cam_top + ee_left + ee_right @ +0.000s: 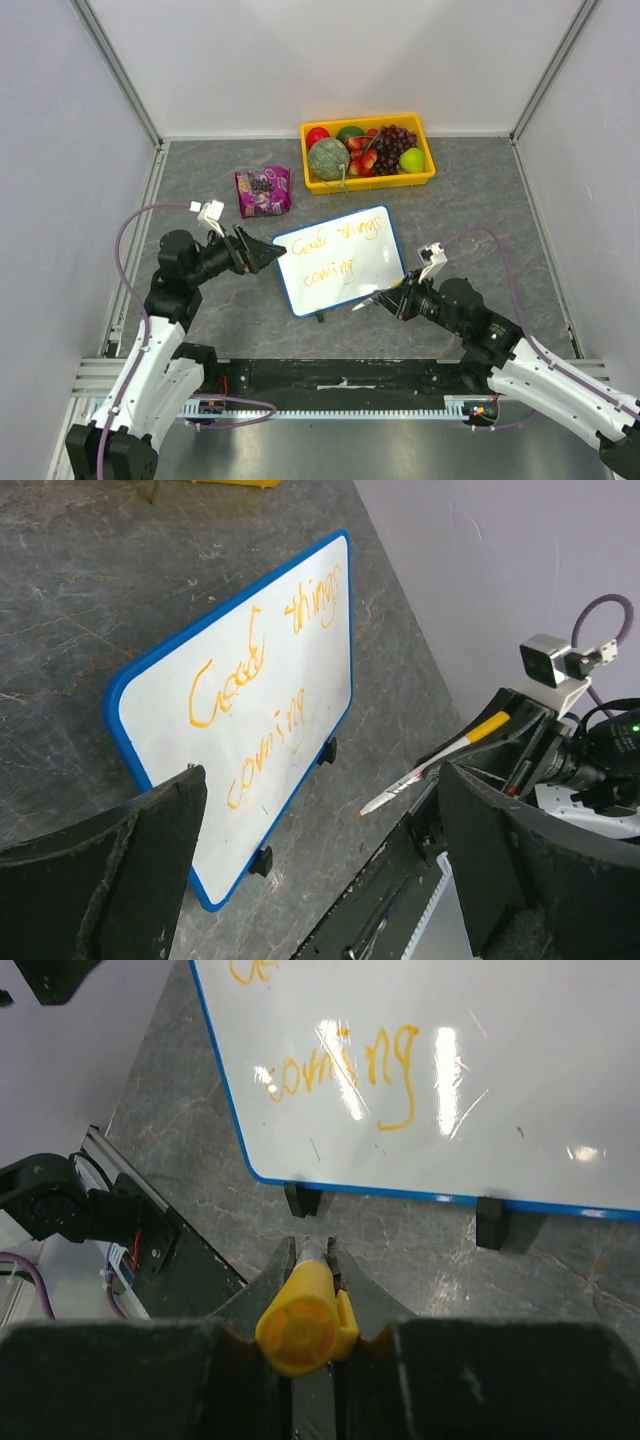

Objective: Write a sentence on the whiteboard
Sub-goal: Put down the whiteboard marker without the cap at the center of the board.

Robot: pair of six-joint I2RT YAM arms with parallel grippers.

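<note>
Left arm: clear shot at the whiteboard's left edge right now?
Probably yes. The left gripper is open at the left edge of the whiteboard, nothing between. The right gripper, shut on the marker, sits off the near edge, clear.

One whiteboard (372, 262), one marker (378, 297), one fruit tray (368, 184), one purple bag (263, 191).

Bright, even light pours down from overhead, white streaks of glare flare on the flat white blue-rimmed whiteboard (540, 1080) in the right wrist view, shadows stay soft on the grey stone-patterned table (200, 310), and the black padded fingers (110, 880) of the left gripper (322, 780) loom blurred up close.
</note>
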